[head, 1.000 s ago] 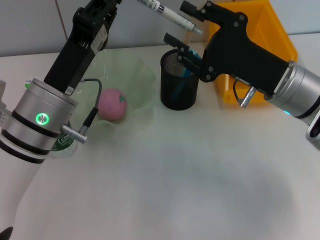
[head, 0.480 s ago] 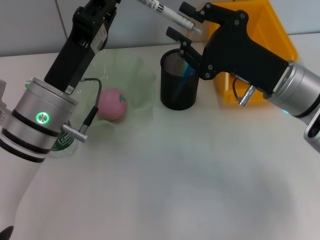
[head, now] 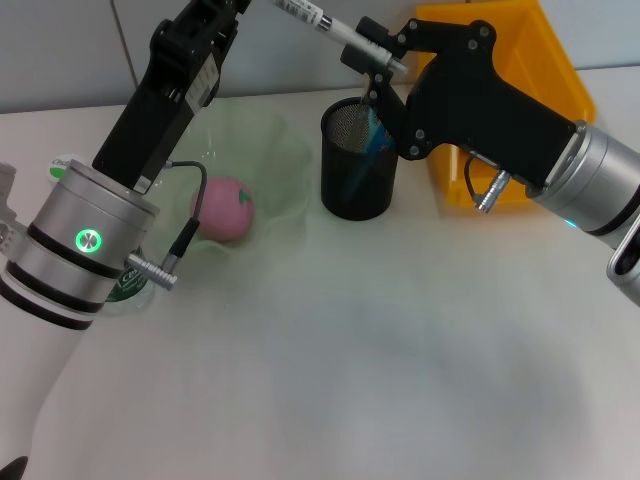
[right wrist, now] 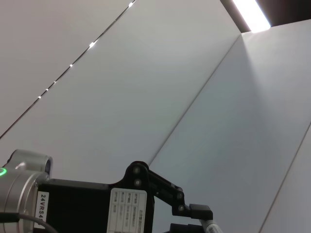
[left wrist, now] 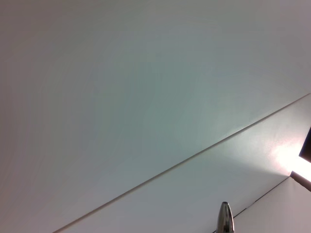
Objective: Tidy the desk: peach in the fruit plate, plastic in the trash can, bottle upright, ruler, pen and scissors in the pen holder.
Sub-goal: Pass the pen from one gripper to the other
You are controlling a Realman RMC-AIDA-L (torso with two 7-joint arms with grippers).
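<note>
- On the white desk (head: 350,350) nearest me, my left forearm crosses the near left corner, and a green-capped bottle (head: 125,285) shows partly behind it; I cannot tell whether it stands upright.
- Just beyond, the pink peach (head: 224,208) lies in the pale green fruit plate (head: 270,150).
- Beside the plate stands the black mesh pen holder (head: 357,165), with something blue inside it.
- My right gripper (head: 372,62) hangs over the holder's far rim, its fingers closing, the upper one close against the pen's tip end; whether they touch I cannot tell.
- Behind my right arm sits the yellow trash can (head: 545,55), well clear of the holder.
- My left gripper (right wrist: 192,218) reaches up past the top edge of the head view, closed around the white pen (head: 335,28), which slants down toward the holder, its tip above the rim.
- My left wrist camera shows only the pen's metal tip (left wrist: 225,218) against a ceiling.
</note>
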